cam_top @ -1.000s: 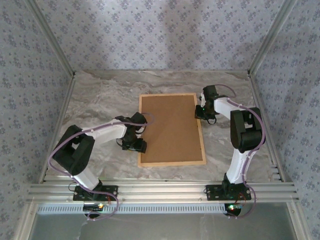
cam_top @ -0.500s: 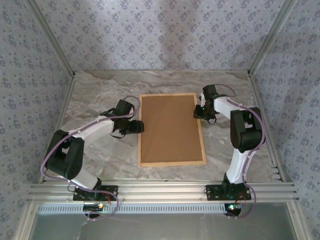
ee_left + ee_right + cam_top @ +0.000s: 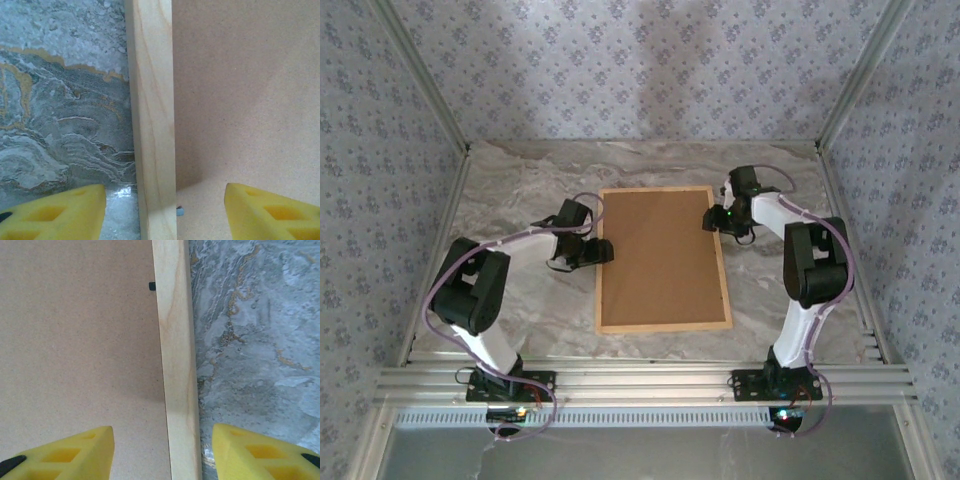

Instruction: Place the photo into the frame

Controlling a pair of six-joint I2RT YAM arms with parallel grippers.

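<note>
The frame (image 3: 663, 327), light natural wood, lies flat mid-table with a brown backing board (image 3: 660, 255) set inside it. The photo is hidden. My left gripper (image 3: 603, 250) sits at the frame's left rail (image 3: 150, 100), open, one yellow pad (image 3: 60, 215) over the table and the other over the board (image 3: 245, 90), neither touching the rail. My right gripper (image 3: 713, 220) stands open over the right rail (image 3: 172, 315) near the far end, with gaps on both sides of the wood. In the wrist views the left gripper (image 3: 165, 200) and right gripper (image 3: 162, 440) straddle the rails.
Grey marbled tabletop (image 3: 520, 200) surrounds the frame, closed in by patterned walls and an aluminium rail (image 3: 640, 380) at the near edge. A small black tab (image 3: 152, 286) sits at the board's right edge and a small bluish one (image 3: 180, 211) at its left edge.
My left gripper moved from the frame's near-left corner up along the left rail to about mid-height. The right gripper's jaws have opened over the right rail.
</note>
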